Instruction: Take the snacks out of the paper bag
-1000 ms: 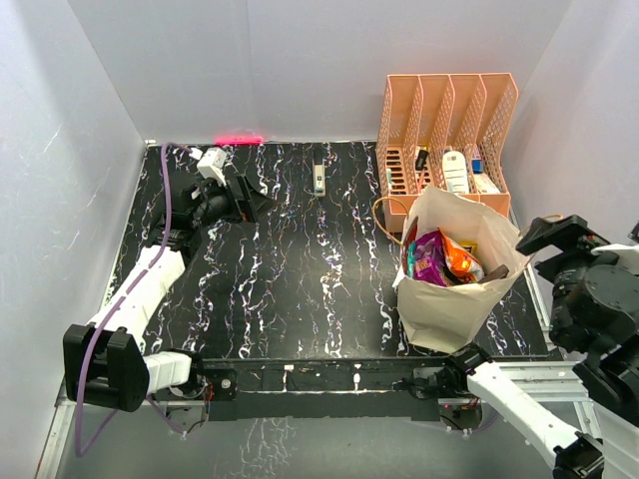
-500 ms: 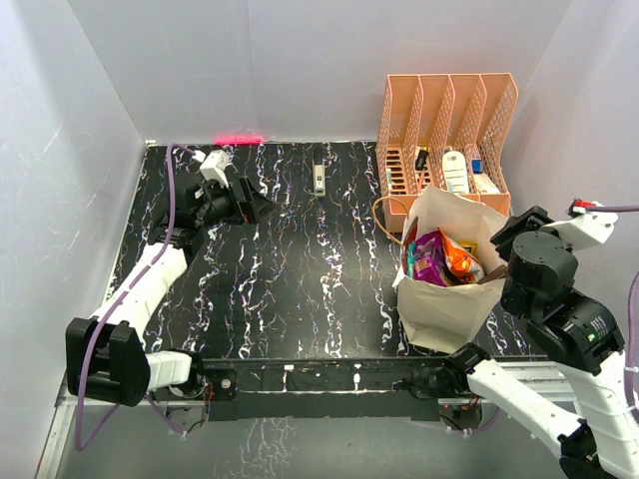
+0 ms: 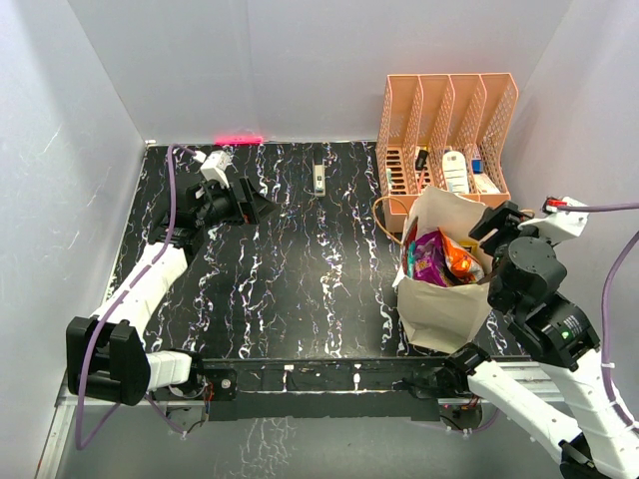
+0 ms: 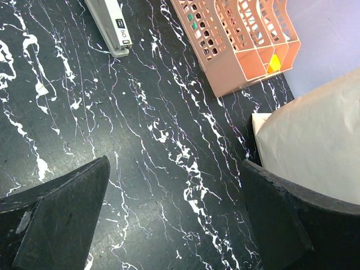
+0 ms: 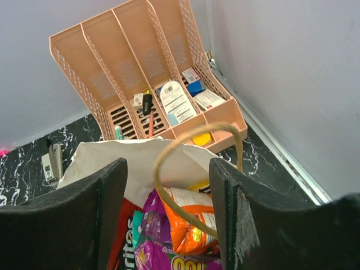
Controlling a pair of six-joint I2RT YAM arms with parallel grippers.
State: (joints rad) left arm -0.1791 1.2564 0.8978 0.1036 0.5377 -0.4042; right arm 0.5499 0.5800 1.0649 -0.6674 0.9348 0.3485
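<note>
The right gripper, fingers spread and empty, hung just above the paper bag, snacks straight below, left arm well apart.

Both of your arms are out, each with its jaws parted.
Your left arm stretches forward along the left side, well above the table. Its wrist turns inward so the left gripper points to the right with its jaws spread wide. Your right arm climbs steeply from its base with the wrist folded over. The right gripper points nearly level toward the far wall, its fingers standing apart.
</note>
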